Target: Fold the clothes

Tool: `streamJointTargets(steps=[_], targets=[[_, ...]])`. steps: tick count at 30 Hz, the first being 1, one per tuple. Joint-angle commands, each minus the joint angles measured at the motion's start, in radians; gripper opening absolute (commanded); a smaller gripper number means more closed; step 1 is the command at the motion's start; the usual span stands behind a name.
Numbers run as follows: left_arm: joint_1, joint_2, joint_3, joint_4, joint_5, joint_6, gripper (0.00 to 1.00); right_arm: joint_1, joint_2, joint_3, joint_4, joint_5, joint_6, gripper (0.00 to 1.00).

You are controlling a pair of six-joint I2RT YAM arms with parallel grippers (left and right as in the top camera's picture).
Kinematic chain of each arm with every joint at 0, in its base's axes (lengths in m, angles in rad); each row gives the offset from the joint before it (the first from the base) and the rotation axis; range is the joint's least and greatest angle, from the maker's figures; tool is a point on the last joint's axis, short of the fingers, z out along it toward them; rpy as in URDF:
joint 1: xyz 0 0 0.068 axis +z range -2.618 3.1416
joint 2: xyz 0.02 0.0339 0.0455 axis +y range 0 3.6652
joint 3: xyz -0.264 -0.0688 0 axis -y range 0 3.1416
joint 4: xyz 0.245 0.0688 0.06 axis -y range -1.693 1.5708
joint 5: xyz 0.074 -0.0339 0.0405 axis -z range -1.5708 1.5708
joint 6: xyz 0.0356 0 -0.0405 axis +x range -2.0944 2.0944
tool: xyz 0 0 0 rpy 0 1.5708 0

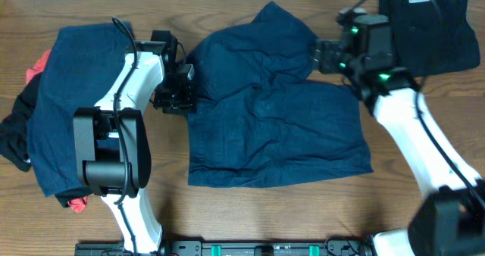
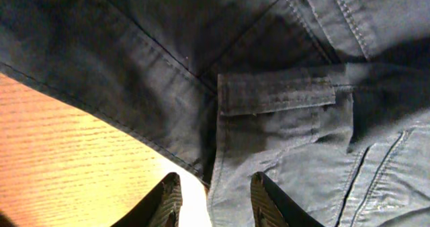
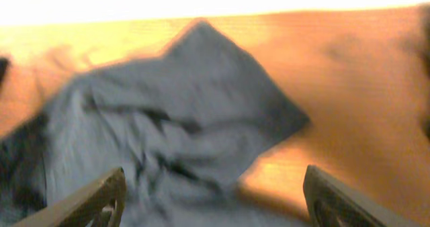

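A dark navy pair of shorts point(image 1: 269, 112) lies spread on the table's middle, its upper part bunched. My left gripper point(image 1: 184, 89) is at its left edge; in the left wrist view its open fingers point(image 2: 211, 200) straddle the garment's edge point(image 2: 282, 126) near a pocket flap. My right gripper point(image 1: 322, 57) hovers at the shorts' upper right corner, open and empty; in the right wrist view its fingers point(image 3: 215, 200) stand wide over the blurred fabric point(image 3: 175, 119). A pile of navy point(image 1: 72, 97), black point(image 1: 15, 135) and red-orange point(image 1: 34, 70) clothes lies at left.
A folded dark garment point(image 1: 432, 29) lies at the back right corner under the right arm's cable. Bare wooden table point(image 1: 303, 210) shows along the front, and the arm bases stand at the front edge.
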Motion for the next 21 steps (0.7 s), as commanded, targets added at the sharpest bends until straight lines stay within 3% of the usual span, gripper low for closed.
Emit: streamJointTargets(steps=[1,9,18,21], targets=[[0.000,-0.008,0.030,0.008,-0.011,-0.002,0.37,0.039,0.131,-0.005,0.115,-0.024,-0.021,0.84],[0.000,-0.010,0.032,0.055,-0.004,-0.002,0.39,0.098,0.463,-0.005,0.551,-0.019,-0.066,0.98],[-0.001,-0.010,0.032,0.054,-0.002,-0.002,0.45,0.106,0.554,-0.004,0.591,0.057,-0.126,0.99],[-0.003,-0.010,0.032,0.054,0.000,-0.002,0.53,0.106,0.554,-0.004,0.584,0.101,-0.175,0.99]])
